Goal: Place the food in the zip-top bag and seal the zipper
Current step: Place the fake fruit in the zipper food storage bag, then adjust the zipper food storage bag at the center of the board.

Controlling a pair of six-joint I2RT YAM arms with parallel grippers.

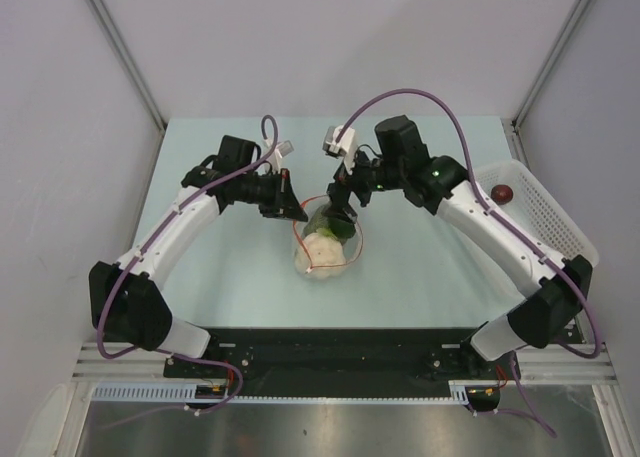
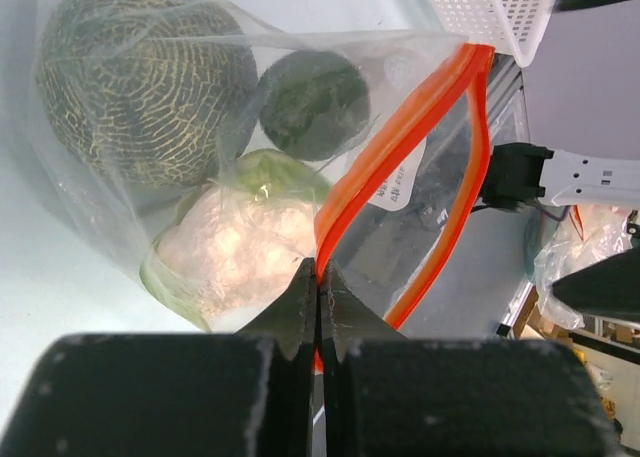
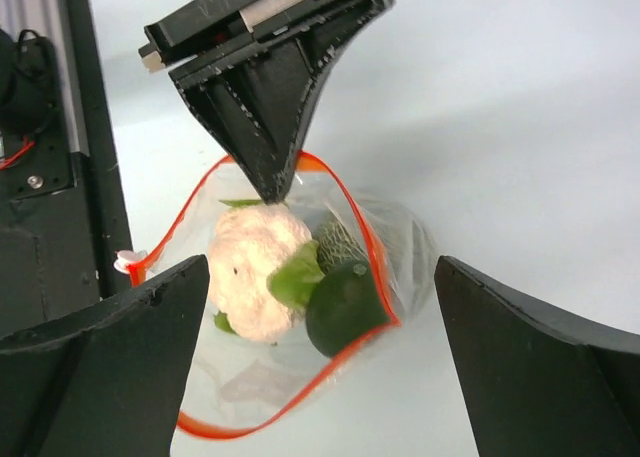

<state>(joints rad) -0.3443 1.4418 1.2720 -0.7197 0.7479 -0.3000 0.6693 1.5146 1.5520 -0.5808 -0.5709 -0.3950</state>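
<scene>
The clear zip-top bag point(image 1: 322, 259) lies mid-table with its mouth held open. Inside are a pale cream cauliflower point(image 3: 250, 269), a netted green melon point(image 2: 140, 87) and a dark green round piece point(image 3: 345, 309). My left gripper point(image 2: 320, 277) is shut on the orange-red zipper strip point(image 2: 400, 142) at the bag's rim; it also shows in the top view point(image 1: 298, 215). My right gripper point(image 3: 320, 297) is open and empty, hovering over the bag's mouth, and shows in the top view point(image 1: 343, 213). A dark red round piece point(image 1: 503, 191) lies in the white basket.
The white perforated basket point(image 1: 550, 227) stands at the right edge of the table, beside my right arm. Grey walls close in the back and both sides. The black rail holding the arm bases point(image 1: 330, 352) runs along the near edge.
</scene>
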